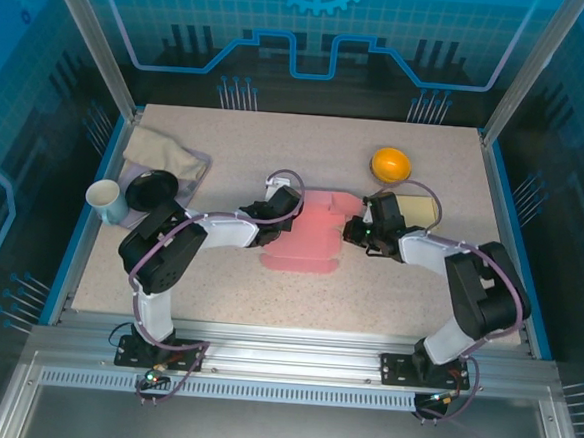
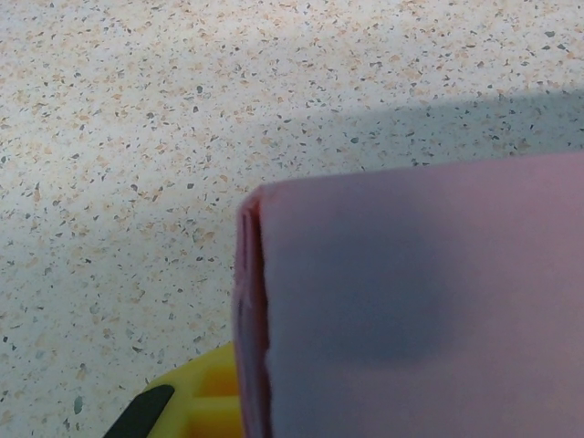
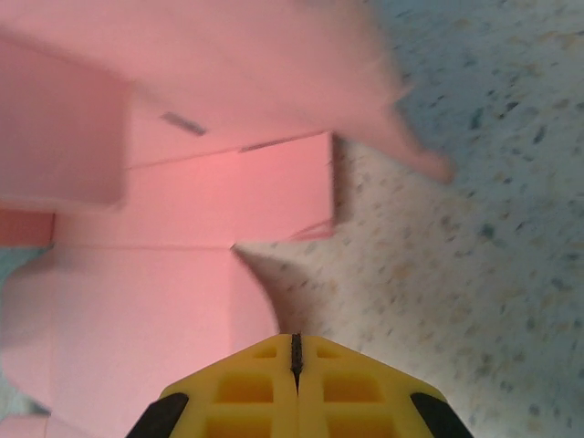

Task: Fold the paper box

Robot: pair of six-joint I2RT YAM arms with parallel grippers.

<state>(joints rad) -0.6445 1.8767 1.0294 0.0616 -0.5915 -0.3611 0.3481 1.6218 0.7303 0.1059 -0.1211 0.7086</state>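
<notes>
Top external, speckled table (image 1: pixel 217 284), pink paper box (image 1: pixel 309 235), blue enclosure walls (image 1: pixel 315 30)

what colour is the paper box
The box is pink, plain with no pattern; it shows best in the right wrist view.

You have the pink paper box (image 1: pixel 311 235) lying mid-worktop (image 1: pixel 98 276), roughly centred between the left and right edges. It is partly folded: one panel doubled over, other flaps spread flat.
</notes>
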